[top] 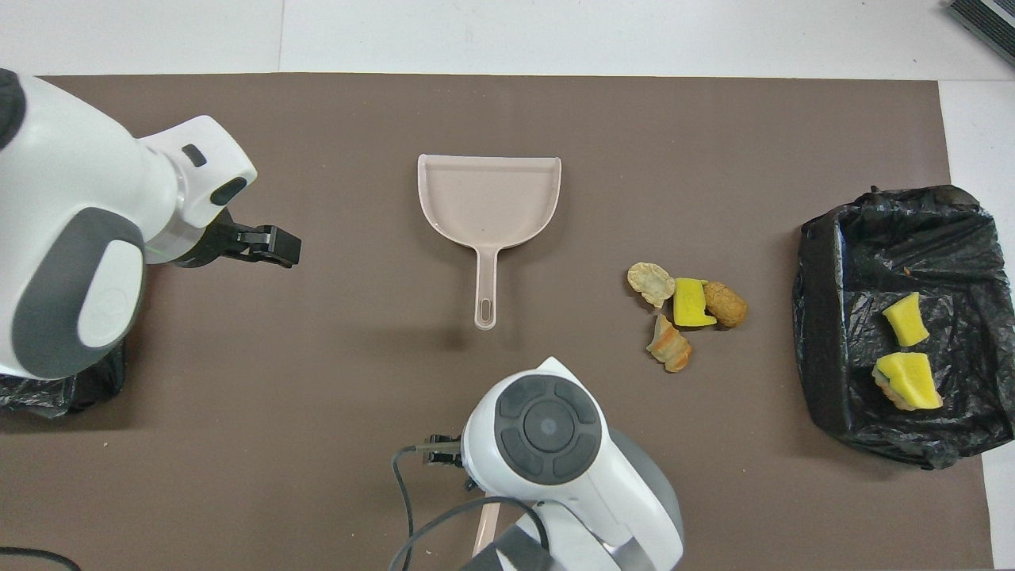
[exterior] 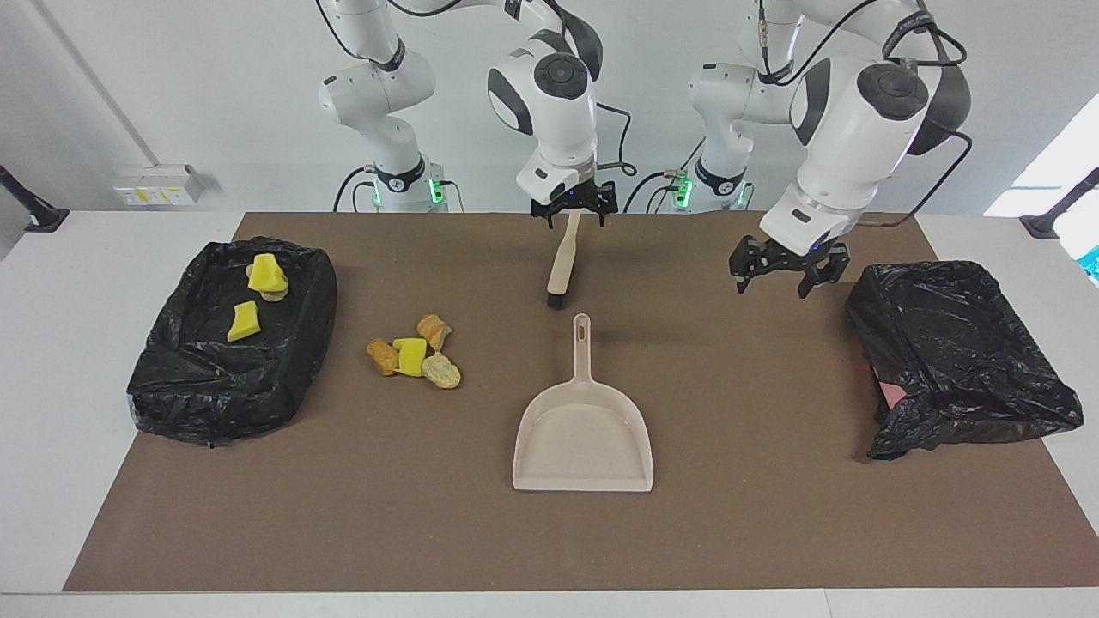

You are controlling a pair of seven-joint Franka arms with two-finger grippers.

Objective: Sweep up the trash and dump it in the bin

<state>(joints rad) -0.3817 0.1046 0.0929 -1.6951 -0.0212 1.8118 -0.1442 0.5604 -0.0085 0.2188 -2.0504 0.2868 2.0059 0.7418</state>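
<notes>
Lying as a cluster of four trash scraps [exterior: 414, 355] on the brown mat [exterior: 343, 515], between the dustpan [exterior: 584, 429] and the black-lined bin [exterior: 232, 343] at the right arm's end, with three more scraps [exterior: 256, 296] sitting inside that bin. Hanging with fingers spread wide and holding nothing, right gripper [exterior: 573, 209] raised over the brush [exterior: 561, 270] handle. Hovering empty, jaws wide apart, left gripper [exterior: 777, 273] above the mat beside the second black bin [exterior: 953, 360].
</notes>
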